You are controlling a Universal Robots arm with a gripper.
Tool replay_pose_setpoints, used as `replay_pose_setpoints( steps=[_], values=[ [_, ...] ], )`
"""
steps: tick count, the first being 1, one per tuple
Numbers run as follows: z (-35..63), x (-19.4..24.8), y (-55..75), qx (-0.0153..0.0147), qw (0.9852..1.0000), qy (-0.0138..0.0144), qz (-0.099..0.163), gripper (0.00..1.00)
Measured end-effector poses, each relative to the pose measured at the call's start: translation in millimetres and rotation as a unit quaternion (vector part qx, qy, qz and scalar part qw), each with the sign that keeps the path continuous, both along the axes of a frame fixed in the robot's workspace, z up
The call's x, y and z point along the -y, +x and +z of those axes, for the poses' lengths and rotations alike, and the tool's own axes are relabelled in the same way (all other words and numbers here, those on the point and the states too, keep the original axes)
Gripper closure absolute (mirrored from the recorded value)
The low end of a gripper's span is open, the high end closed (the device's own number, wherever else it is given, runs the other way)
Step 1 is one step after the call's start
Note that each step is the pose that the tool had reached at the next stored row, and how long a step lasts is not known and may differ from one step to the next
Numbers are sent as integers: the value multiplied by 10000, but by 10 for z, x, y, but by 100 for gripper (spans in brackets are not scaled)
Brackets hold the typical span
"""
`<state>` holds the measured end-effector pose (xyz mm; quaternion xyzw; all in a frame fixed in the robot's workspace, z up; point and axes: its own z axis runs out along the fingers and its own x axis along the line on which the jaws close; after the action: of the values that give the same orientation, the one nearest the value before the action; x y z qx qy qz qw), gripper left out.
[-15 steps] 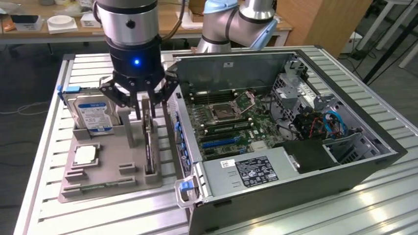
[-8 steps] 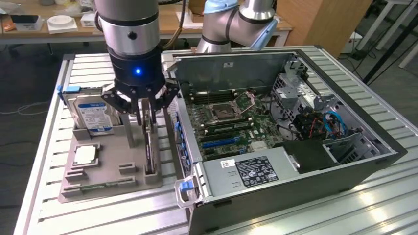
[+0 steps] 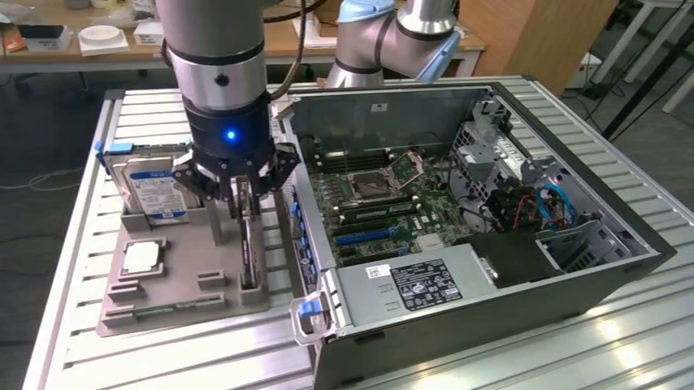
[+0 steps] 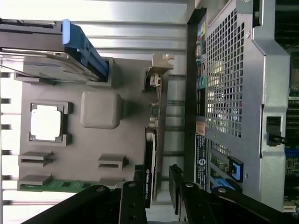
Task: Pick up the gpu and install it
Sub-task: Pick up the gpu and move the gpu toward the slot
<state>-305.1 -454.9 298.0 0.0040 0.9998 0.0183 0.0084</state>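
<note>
Exterior view: a blue label is seen on the hard drive (image 3: 155, 188) and a black-and-white sticker on the power supply (image 3: 418, 284) inside the computer case (image 3: 379, 106); neither text can be read. The gripper (image 3: 243, 207) is positioned directly over the gpu (image 3: 252, 256), which is stood on its long edge in a slot of the grey tray (image 3: 179, 272), beside the case.

Wrist view: white lettering is printed on the gpu (image 4: 149, 158), a thin black card, and it reads "NVIDIA". The gripper (image 4: 156, 170) is parted, one finger on each side of the card, with a gap on one side; nothing is clenched.

My arm (image 3: 217, 49) is a silver-grey tube with black bands and pale blue joint caps (image 3: 363, 8). My black wrist housing (image 3: 227, 114) carries one lit blue lamp (image 3: 229, 135). My gripper (image 3: 243, 201) is black, with jointed link fingers (image 4: 139, 191).
</note>
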Motion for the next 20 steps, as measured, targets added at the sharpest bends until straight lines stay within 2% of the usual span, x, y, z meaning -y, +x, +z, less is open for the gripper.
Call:
replay_pose_setpoints(
  steps=[10, 15, 20],
  values=[
    [-181, 59, -24, 0, 10000, 0, -77, 64],
    [-273, 65, -77, 0, 9999, 0, -107, 64],
    [-364, 66, -61, 0, 9999, 0, -108, 64]
  ],
)
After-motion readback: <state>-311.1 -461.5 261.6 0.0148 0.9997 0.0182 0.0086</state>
